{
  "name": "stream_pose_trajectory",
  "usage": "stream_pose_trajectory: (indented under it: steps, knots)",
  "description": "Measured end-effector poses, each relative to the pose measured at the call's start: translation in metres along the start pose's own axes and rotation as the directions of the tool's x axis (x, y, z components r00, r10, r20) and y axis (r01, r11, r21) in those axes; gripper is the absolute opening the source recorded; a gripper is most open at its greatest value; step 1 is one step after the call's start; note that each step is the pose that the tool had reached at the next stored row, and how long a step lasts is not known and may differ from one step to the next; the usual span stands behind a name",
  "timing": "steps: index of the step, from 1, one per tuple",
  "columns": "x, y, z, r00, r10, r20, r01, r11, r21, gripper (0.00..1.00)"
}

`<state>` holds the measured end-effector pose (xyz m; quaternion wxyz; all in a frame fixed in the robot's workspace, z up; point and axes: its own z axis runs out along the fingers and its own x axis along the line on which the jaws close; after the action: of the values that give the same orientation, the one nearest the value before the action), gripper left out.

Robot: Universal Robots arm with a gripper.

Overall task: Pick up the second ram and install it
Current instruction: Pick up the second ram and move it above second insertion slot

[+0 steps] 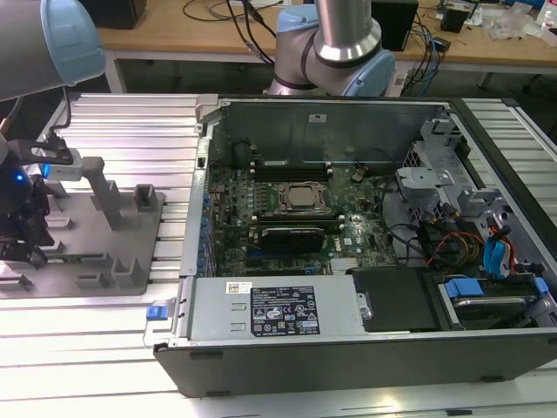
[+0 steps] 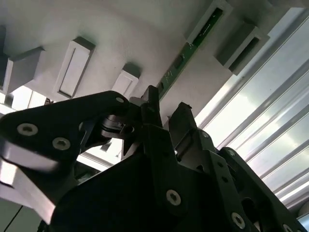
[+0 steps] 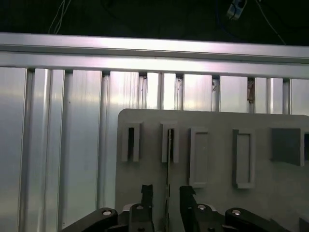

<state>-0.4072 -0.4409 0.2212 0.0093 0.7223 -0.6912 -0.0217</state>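
We see the second ram (image 3: 169, 162) standing on edge in a narrow slot of the grey holder plate (image 3: 212, 159), with raised blocks to either side. The gripper (image 3: 166, 189) straddles its near end, fingers apart and a gap on each side. Ribbed aluminium table (image 3: 63, 145) borders the plate. In the exterior view, the open computer case (image 1: 348, 361) bears a label (image 1: 285, 309) whose print we cannot make out.

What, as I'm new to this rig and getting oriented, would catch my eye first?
The open computer case sits in the middle of the exterior view, its insides exposed. On that view's left lies a gray holder tray. In both wrist views the open hand straddles the second ram, a green stick standing on edge in a tray slot.
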Motion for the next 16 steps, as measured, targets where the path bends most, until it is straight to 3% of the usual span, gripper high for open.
stream_pose_trajectory:
  steps: [3, 5, 12, 14, 16]
  knots:
    - [-0.0013, -0.0004, 0.0069, 1.0000, -0.001, -0.0096, 0.001, 1.0000, -0.0007, 0.34]
    - [-0.0025, -0.0006, 0.0116, 0.9997, 0.000, -0.0231, 0.000, 1.0000, -0.0020, 0.34]
    - [-0.0064, -0.0009, 0.0131, 0.9997, 0.000, -0.0233, 0.000, 1.0000, -0.0019, 0.34]
    - [-0.0071, -0.0009, 0.0132, 0.9997, 0.000, -0.0233, 0.000, 1.0000, -0.0019, 0.18]
    - [-0.0075, -0.0009, 0.0132, 0.9997, 0.000, -0.0233, 0.000, 1.0000, -0.0019, 0.18]
